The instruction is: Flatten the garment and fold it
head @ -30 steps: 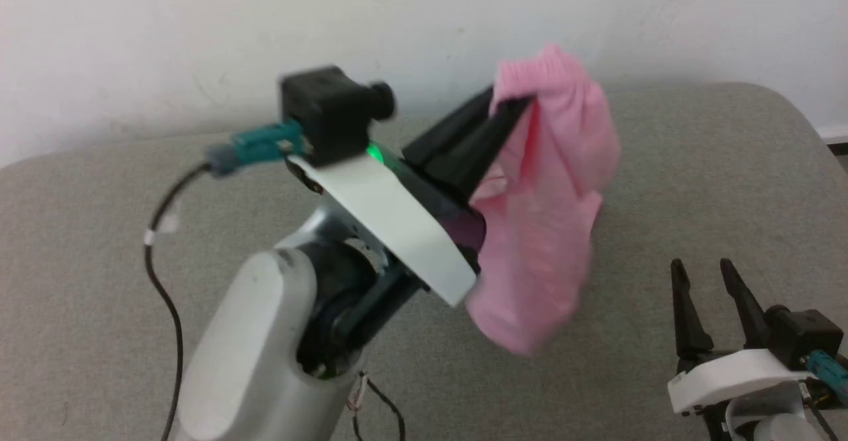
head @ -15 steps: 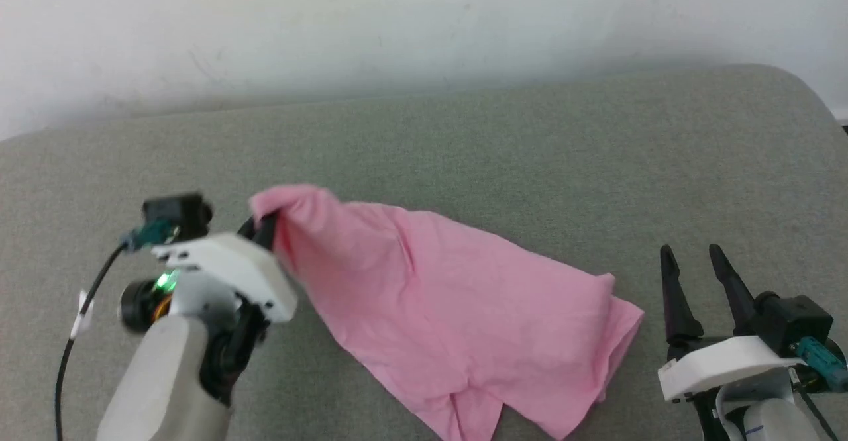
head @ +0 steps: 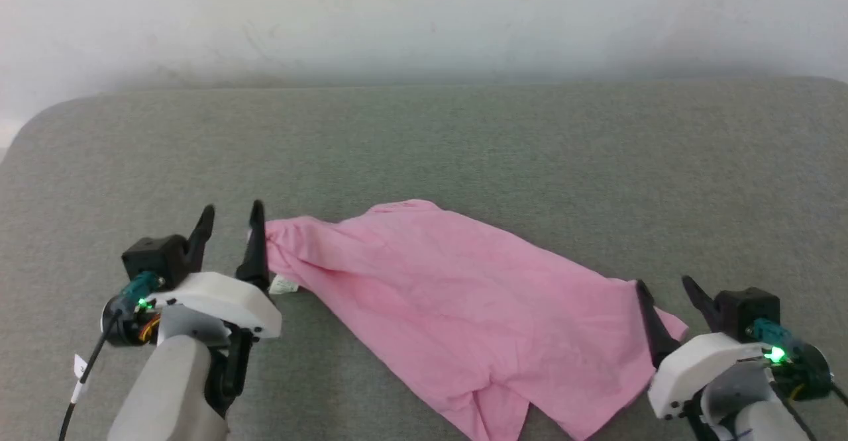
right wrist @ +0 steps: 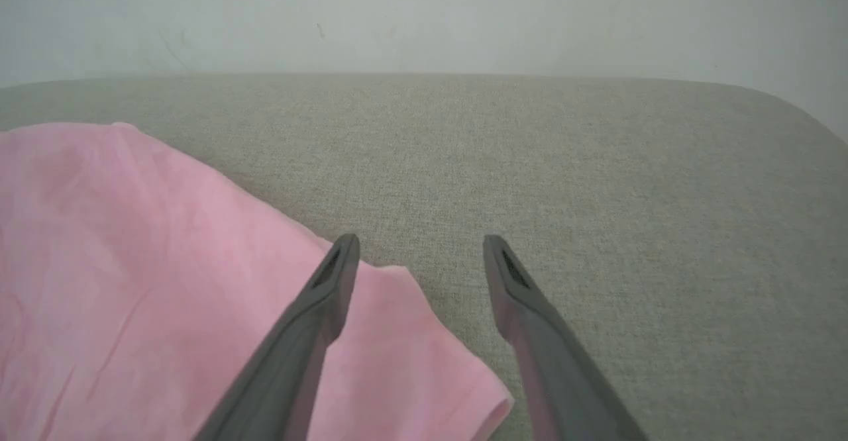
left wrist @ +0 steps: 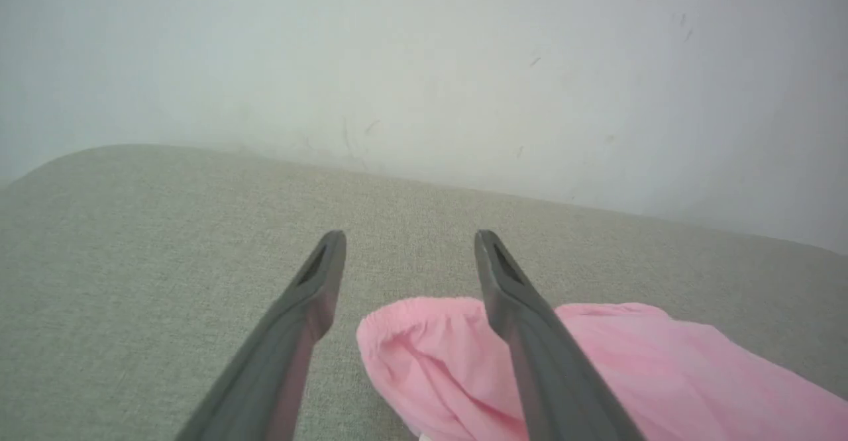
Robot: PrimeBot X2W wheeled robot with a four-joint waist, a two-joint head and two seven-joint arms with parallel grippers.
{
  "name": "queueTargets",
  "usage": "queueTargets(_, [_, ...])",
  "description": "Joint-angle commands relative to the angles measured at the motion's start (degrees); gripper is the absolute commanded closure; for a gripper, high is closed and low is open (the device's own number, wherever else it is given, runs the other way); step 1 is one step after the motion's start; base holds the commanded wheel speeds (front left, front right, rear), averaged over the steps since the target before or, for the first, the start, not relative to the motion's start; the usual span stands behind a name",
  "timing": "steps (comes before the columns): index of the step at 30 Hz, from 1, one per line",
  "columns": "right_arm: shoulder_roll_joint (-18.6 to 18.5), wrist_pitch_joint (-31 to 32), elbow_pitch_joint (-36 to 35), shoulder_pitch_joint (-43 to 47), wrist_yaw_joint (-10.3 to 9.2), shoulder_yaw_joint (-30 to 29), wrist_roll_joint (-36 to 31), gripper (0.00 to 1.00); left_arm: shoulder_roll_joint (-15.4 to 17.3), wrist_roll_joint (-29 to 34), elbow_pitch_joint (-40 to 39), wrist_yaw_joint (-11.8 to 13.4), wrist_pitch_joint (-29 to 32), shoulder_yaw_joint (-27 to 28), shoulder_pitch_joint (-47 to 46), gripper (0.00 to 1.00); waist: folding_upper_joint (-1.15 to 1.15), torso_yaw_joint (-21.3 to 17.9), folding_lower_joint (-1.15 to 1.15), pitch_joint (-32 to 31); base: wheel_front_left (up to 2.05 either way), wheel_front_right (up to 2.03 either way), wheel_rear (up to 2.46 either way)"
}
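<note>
Watching this from behind the arms, the shirt (head: 464, 308) is lying on the grey cushion (head: 464, 143), stretched out in a loose diagonal between the two arms, on the near half and well away from the wall (head: 424, 17). It's down but pretty rumpled: soft creases all over, the left end bunched into a little roll, and a couple of uneven flaps hanging toward the near edge. A small white label (head: 285, 285) pokes out from under that bunched left end. The left gripper (head: 232, 207) sits right at that end with its fingers spread wide, pinching nothing. Its inner finger is right up against the pink roll, and from the wrist cam that finger crosses over the fabric while the rolled hem sits in the gap between the two. The right gripper (head: 662, 283) is at the opposite end, also spread wide and holding nothing. Its inner finger is over the shirt's right corner, and the outer one is over bare cushion. Can't tell if either fingertip is actually pressing into the cloth or just sitting above it. Both wrists have a little green light on.
</note>
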Motion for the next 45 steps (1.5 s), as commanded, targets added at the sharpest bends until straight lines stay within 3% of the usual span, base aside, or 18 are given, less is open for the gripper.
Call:
queueTargets(1, [-0.41, 1.93, 0.28, -0.02, -0.06, -0.97, -0.70, 0.00, -0.14, 1.23, -1.23, -0.66, -1.24, -0.46, -0.11, 0.00, 0.00, 1.70, 0.00, -1.29, 0.00, 0.00, 0.00])
queueTargets(6, [-2.43, 13.79, 1.05, 1.09, -0.06, -2.75, -1.45, 0.00, -1.16, 8.28, -12.86, -0.21, -2.74, -0.22, 4.50, 0.00, 0.00, 3.90, 0.00, -2.51, 0.00, 0.00, 0.00])
queueTargets(10, [-3.92, 20.74, 1.19, 1.72, -0.06, -2.93, 0.58, 0.00, -2.15, 14.86, -21.09, 2.79, -2.76, 0.88, 11.45, 0.00, 0.00, 4.96, 0.00, -2.71, 0.00, 0.00, 0.00])
queueTargets(15, [-5.05, 23.78, 1.73, 2.25, -0.06, -2.93, 2.71, 0.00, -2.90, 20.83, -24.64, 7.08, -2.77, 1.13, 18.62, 0.00, 0.00, 6.22, 0.00, -2.43, 0.00, 0.00, 0.00])
queueTargets(20, [-5.55, 23.65, 3.15, 2.32, -0.06, -2.27, 4.24, 0.00, -4.50, 22.74, -24.84, 8.65, -2.78, 0.19, 21.76, 0.00, 0.00, 7.71, 0.00, -2.05, 0.00, 0.00, 0.00])
queueTargets(21, [-5.65, 23.49, 3.45, 2.21, -0.06, -2.21, 4.55, 0.09, -4.88, 22.56, -24.79, 8.70, -2.78, 0.27, 21.89, 0.00, 0.00, 7.98, 0.00, -2.02, 0.00, 0.00, 0.00])
queueTargets(22, [-5.78, 23.34, 3.74, 2.00, -0.06, -2.27, 4.80, 0.72, -5.20, 22.36, -24.78, 8.64, -2.78, 0.35, 21.85, 0.00, 0.00, 8.24, 0.00, -1.98, 0.00, 0.00, 0.00])
queueTargets(23, [-6.08, 23.10, 3.98, 1.69, -0.06, -2.28, 4.96, 1.00, -5.43, 22.32, -24.81, 8.53, -2.78, 0.33, 21.75, 0.00, 0.00, 8.51, 0.00, -1.97, 0.00, 0.00, 0.00])
queueTargets(39, [-17.98, 17.58, 0.91, -17.75, -0.06, -11.20, 0.41, 1.00, -7.99, 20.63, -22.92, 5.95, -2.78, 1.92, 20.26, 0.00, 0.00, 10.25, 0.00, -3.11, 0.00, 0.00, 0.00])
queueTargets(45, [-21.41, 15.49, 5.35, -23.56, -0.06, -16.19, -6.18, 1.00, -8.96, 20.60, -22.27, 4.98, -2.78, 1.75, 20.05, 0.00, 0.00, 10.84, 0.00, -2.69, 0.00, 0.00, 0.00])
